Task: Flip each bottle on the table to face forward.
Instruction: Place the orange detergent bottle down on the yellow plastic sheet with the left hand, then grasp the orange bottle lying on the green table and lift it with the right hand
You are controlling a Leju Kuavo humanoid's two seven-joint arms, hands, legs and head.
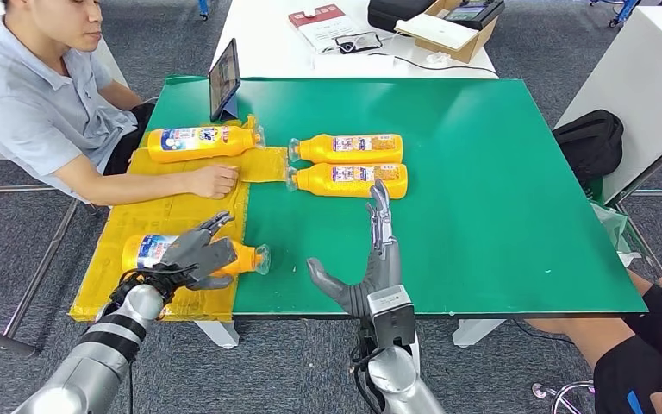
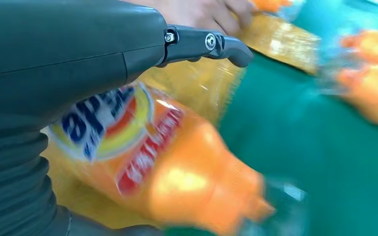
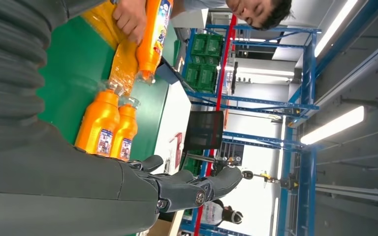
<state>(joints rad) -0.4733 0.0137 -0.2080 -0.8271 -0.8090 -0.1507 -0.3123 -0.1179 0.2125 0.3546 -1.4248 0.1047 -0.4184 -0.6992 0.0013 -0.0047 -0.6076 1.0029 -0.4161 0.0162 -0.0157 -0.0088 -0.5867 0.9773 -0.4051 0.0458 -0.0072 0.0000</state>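
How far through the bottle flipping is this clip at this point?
Two orange bottles lie side by side mid-table, apparently placed. The left hand grips a third bottle on the yellow sheet. A fourth waits near the person's hand. The right hand is free.

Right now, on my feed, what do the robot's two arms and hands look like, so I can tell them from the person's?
Both arms are silver metal with black bands. The left hand and right hand are dark grey, with slim jointed fingers and a thick grey thumb. Black cables loop at each wrist. The wrist views show a grey ribbed cover and small silver screws. The person wears a short-sleeved light blue shirt.
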